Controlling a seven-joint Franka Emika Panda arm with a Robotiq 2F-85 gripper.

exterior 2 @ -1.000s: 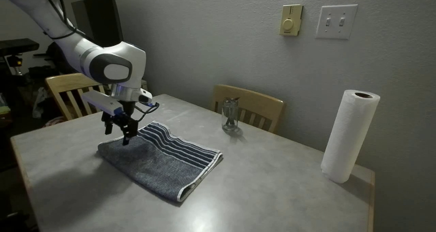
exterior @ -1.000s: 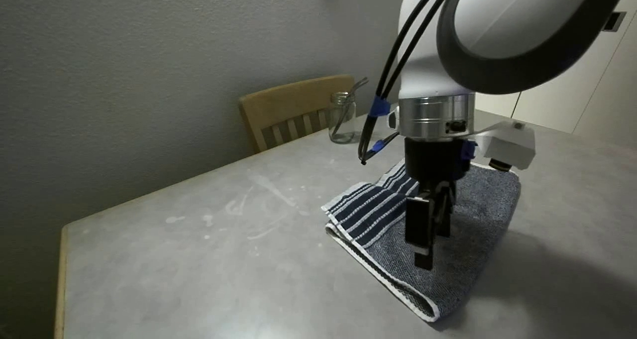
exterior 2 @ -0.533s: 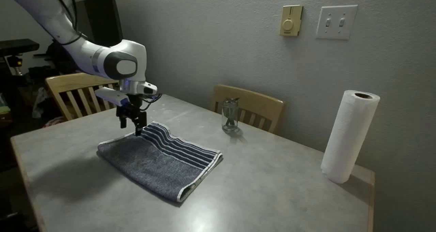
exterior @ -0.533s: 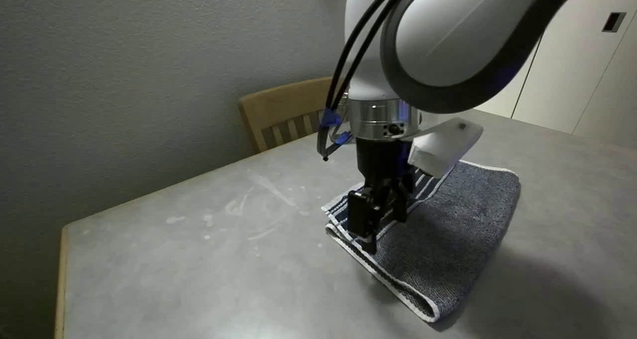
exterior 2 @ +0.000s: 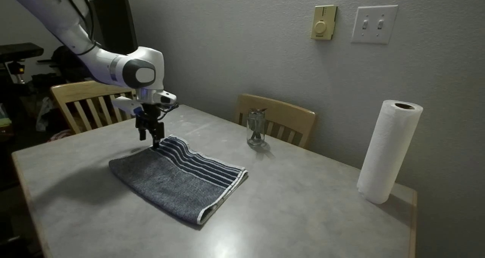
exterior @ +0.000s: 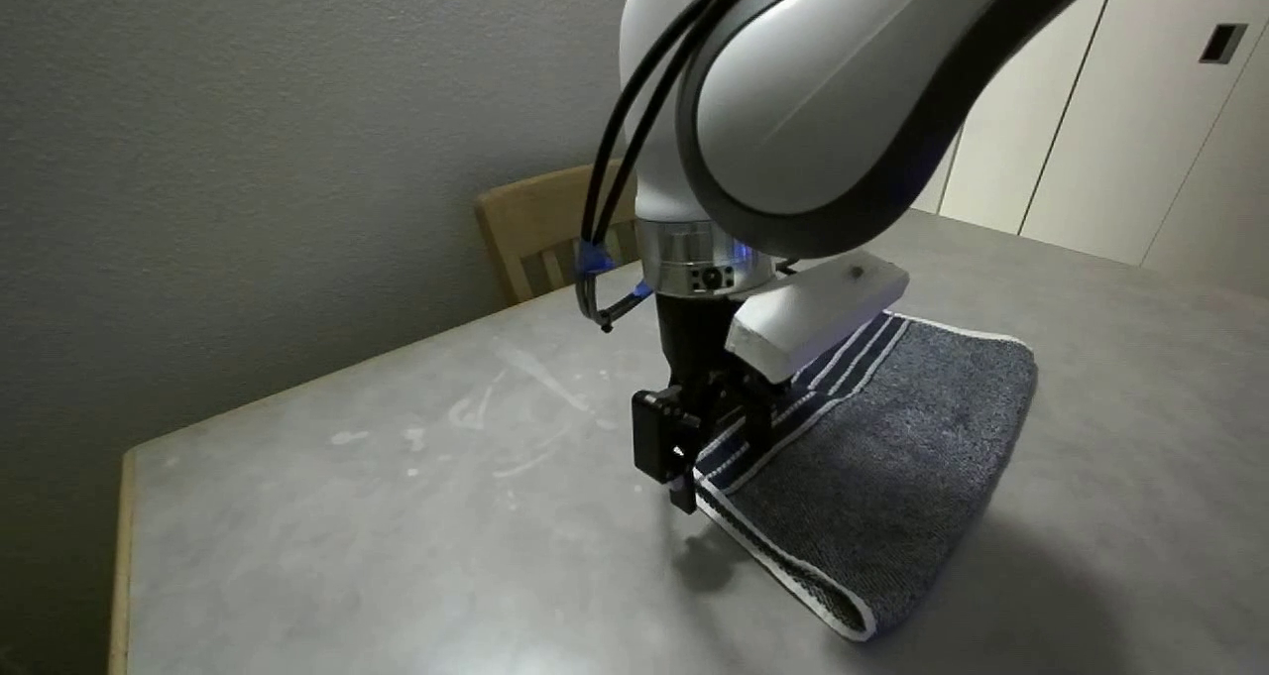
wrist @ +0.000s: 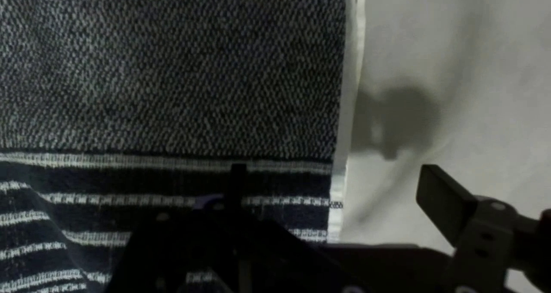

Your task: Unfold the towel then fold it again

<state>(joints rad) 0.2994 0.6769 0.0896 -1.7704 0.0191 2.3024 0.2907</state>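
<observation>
The towel (exterior: 892, 437) lies folded on the table, dark grey-blue with pale trim and light stripes along one end. It also shows in an exterior view (exterior 2: 170, 182) and fills much of the wrist view (wrist: 172, 69). My gripper (exterior: 722, 462) is open and empty at the towel's striped corner, also seen in an exterior view (exterior 2: 149, 141). In the wrist view the gripper (wrist: 335, 177) straddles the towel's white-trimmed edge. One finger is above the stripes and the other is above bare table. The arm hides part of the stripes in an exterior view.
A glass jar with utensils (exterior 2: 256, 131) stands near the table's wall side. A white paper towel roll (exterior 2: 390, 152) stands upright near a table corner. Wooden chairs (exterior 2: 280, 114) stand at the table's edges, with a wall (exterior: 297, 160) behind.
My gripper has moved across the towel from its plain grey part to the striped corner, past the trimmed edge. It has stayed open. The towel has not visibly moved.
</observation>
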